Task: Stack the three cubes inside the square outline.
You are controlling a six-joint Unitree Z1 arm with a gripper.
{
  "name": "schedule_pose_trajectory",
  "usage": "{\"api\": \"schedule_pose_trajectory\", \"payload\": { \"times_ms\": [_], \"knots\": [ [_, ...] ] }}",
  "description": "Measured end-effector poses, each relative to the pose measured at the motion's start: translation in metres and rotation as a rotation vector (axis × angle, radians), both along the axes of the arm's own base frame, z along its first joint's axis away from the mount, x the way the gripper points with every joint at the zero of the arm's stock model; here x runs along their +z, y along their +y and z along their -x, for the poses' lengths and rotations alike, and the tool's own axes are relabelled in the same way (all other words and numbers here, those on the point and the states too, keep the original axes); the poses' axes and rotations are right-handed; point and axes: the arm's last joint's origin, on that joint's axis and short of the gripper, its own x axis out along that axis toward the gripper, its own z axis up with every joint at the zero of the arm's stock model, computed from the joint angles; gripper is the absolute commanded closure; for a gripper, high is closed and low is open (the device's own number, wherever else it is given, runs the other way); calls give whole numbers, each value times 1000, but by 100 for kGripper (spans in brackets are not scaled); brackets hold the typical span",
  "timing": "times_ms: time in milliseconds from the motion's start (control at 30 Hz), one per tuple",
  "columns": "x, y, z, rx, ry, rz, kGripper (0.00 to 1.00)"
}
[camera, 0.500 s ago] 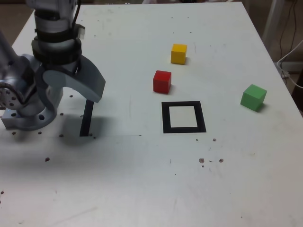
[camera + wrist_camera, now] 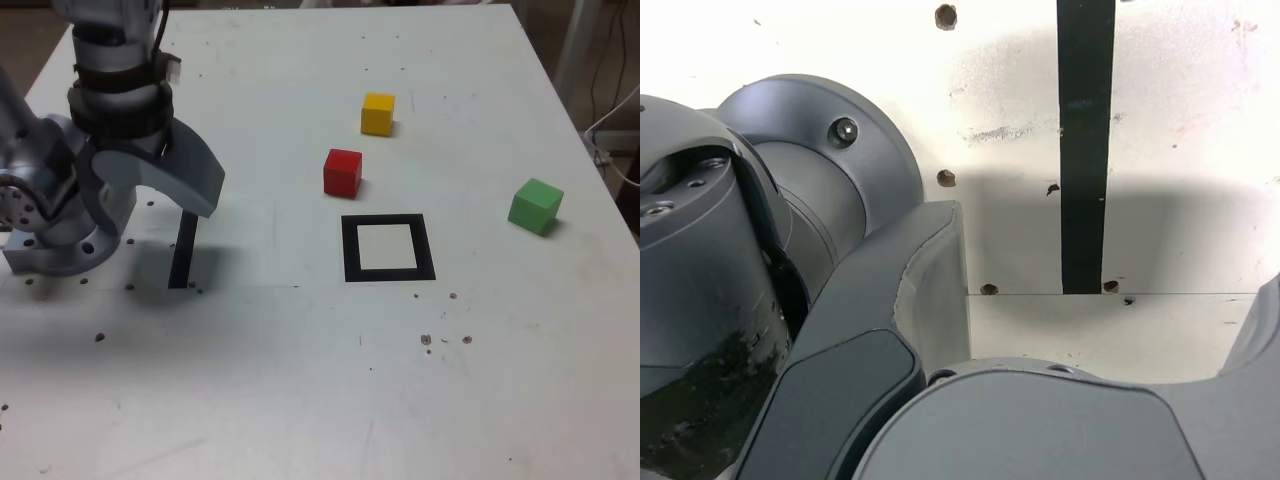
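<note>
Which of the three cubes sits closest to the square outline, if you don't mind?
The red cube, just beyond the outline; yellow and green lie farther off.

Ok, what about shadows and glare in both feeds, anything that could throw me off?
Exterior view: soft, blurry shadow by the black strip under the gripper, pale glare on the near table, cubes crisp enough. Wrist view: table washed out toward white, broad soft shadows either side of the strip, its edges sharp.
</note>
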Motion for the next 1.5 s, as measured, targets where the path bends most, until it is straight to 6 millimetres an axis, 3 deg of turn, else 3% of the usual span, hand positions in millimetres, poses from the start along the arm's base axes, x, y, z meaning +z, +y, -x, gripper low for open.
{"api": "schedule_pose_trajectory", "payload": {
  "times_ms": [333, 700, 1100, 1500],
  "knots": [
    [6, 0, -9, -23, -16, -16, 0],
    [18, -5, -50, -86, -26, -38, 0],
    [48, -7, -103, -182, -65, -106, 0],
    [31, 25, -137, -177, -14, -136, 0]
  ]
}}
